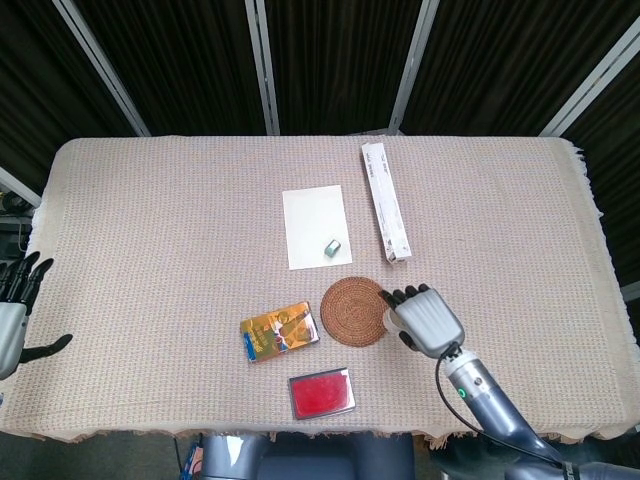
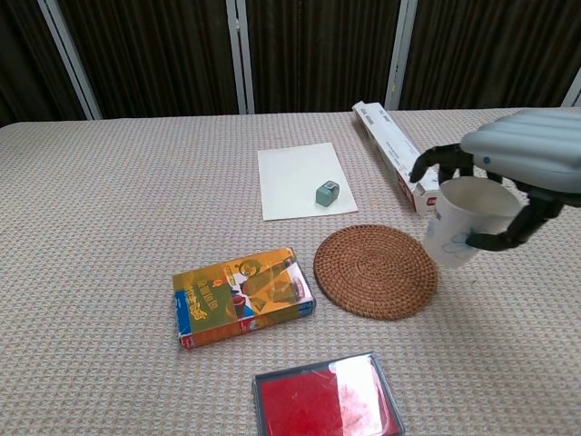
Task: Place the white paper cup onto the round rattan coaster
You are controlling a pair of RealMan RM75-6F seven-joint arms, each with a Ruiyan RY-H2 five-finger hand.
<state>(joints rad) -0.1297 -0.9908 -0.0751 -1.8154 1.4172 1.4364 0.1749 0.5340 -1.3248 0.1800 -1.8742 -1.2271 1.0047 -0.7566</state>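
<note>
White paper cup, gripped by the right hand, hangs beside the rattan coaster, near the long box.

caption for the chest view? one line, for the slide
Right hand holds the white paper cup lifted at the right edge of the round rattan coaster.

right robot hand gripping, left (table edge) spread

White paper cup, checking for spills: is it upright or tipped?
Slightly tipped: the white paper cup, held by the right robot hand, leans with its mouth showing.
</note>
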